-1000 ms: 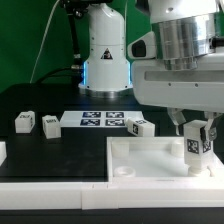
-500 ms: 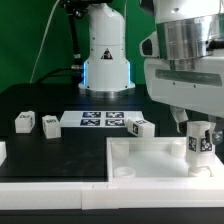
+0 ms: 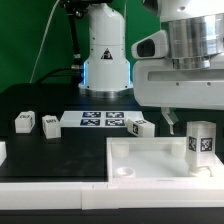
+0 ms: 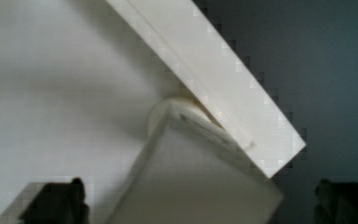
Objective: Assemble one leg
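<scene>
The leg (image 3: 202, 143), a small white post with a black-and-white tag, stands upright in the near corner of the white panel (image 3: 150, 160) on the exterior view's right. My gripper (image 3: 196, 118) hangs just above it, open. One dark finger (image 3: 172, 122) shows beside the leg, apart from it. In the wrist view the leg (image 4: 194, 170) sits against the panel's raised rim (image 4: 211, 70), between my two spread fingers (image 4: 51, 200), which do not touch it. My gripper (image 4: 201, 205) holds nothing.
Three more loose legs (image 3: 24, 122), (image 3: 50, 125), (image 3: 142, 127) lie on the black table beside the marker board (image 3: 100, 120). The white robot base (image 3: 105, 50) stands behind, with a green backdrop.
My gripper has let go of the leg and risen a little. The leg stays upright in the panel's corner.
</scene>
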Robot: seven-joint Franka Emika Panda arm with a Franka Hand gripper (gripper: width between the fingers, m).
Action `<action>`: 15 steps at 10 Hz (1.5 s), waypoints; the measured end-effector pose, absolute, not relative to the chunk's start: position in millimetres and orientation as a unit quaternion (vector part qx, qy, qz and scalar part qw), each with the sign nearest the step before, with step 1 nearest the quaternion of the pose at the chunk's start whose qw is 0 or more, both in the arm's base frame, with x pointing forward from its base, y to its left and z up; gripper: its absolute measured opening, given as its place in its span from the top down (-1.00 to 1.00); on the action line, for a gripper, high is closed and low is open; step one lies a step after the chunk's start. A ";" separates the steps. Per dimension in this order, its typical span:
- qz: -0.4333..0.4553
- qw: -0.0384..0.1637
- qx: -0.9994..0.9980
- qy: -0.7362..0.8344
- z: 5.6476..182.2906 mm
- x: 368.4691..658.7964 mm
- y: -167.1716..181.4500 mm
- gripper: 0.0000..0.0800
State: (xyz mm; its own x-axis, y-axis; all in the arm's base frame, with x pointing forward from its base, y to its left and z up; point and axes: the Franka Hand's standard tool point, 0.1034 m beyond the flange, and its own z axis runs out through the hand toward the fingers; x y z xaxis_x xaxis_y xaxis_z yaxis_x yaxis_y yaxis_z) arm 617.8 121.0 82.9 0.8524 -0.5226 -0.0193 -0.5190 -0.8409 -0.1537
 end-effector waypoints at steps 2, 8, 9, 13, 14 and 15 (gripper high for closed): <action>-0.019 0.069 -0.985 0.160 80.5 615.6 120.1 -0.62; -0.033 0.040 -0.996 -0.075 79.3 614.4 120.4 -0.30; -0.033 0.040 -0.996 -0.075 79.2 614.3 120.3 -0.30; -0.031 0.042 -0.997 -0.050 79.2 614.4 120.0 0.27; -0.023 0.044 -0.999 0.000 79.6 614.8 120.6 0.27; -0.014 0.053 -0.995 0.088 78.5 616.7 120.3 0.27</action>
State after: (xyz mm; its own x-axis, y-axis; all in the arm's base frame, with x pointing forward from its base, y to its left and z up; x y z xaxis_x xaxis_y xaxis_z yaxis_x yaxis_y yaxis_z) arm 616.7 120.3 78.5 0.9841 -0.1765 0.0186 -0.1735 -0.9789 -0.1081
